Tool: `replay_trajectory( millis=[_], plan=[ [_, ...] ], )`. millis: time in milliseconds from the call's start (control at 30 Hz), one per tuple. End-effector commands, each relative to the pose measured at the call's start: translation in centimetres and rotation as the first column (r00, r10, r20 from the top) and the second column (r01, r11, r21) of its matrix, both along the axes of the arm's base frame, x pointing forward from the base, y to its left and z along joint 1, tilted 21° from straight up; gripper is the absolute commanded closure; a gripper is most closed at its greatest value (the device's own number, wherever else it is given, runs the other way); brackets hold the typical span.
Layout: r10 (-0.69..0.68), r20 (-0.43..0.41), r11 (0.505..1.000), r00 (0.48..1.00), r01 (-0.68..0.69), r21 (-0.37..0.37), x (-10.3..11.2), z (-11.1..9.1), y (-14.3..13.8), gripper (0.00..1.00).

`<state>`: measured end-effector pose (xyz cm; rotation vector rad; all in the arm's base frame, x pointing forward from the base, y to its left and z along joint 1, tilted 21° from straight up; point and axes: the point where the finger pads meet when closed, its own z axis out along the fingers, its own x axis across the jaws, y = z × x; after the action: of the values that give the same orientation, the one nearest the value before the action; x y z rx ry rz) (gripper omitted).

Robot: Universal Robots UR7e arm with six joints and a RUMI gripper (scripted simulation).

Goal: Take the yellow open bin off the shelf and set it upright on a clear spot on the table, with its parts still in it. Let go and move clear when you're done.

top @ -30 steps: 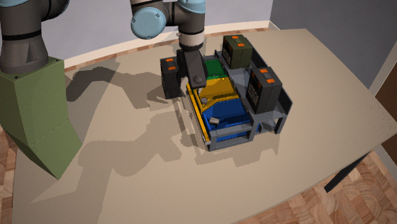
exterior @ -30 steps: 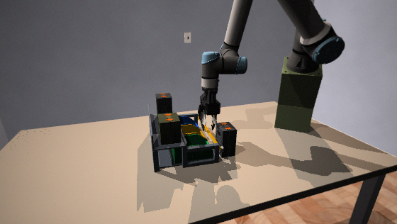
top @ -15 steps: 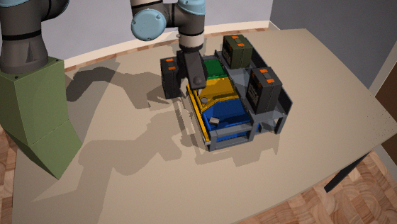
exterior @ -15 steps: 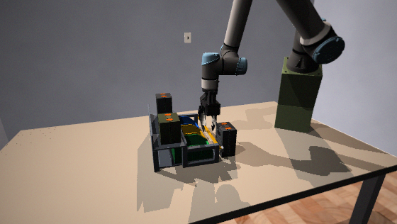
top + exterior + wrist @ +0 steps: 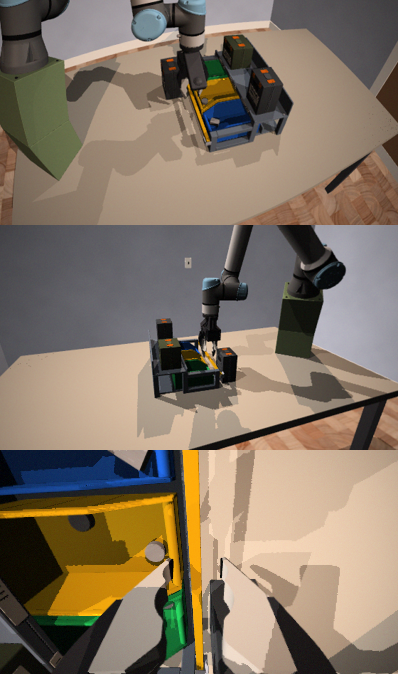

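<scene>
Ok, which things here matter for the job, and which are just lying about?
Job in hand:
yellow bin
grey parts inside it
shelf
gripper
table

Just lying about:
blue bin
green bin
three dark boxes with orange tabs
</scene>
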<state>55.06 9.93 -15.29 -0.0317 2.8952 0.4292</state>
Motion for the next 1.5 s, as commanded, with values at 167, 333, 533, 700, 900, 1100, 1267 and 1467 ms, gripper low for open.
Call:
replay_trajectory(
  millis=[167, 333, 533, 700, 900, 1100, 1267, 1467],
  plan=[
    [0.001, 0.003, 1.000, 1.000, -0.001, -0.001, 0.19, 0.07, 0.04, 0.74],
    [0.001, 0.003, 1.000, 1.000, -0.001, -0.001, 0.19, 0.07, 0.04, 0.74],
    [0.001, 0.003, 1.000, 1.000, -0.001, -0.001, 0.19, 0.07, 0.04, 0.74],
    [0.001, 0.003, 1.000, 1.000, -0.001, -0.001, 0.19, 0.07, 0.04, 0.74],
    [0.001, 0.003, 1.000, 1.000, -0.001, -0.001, 0.18, 0.07, 0.04, 1.00],
    [0.001, 0.003, 1.000, 1.000, -0.001, -0.001, 0.18, 0.07, 0.04, 1.00],
    [0.001, 0.003, 1.000, 1.000, -0.001, -0.001, 0.18, 0.07, 0.04, 1.00],
    [0.001, 0.003, 1.000, 1.000, -0.001, -0.001, 0.18, 0.07, 0.04, 1.00]
  ],
)
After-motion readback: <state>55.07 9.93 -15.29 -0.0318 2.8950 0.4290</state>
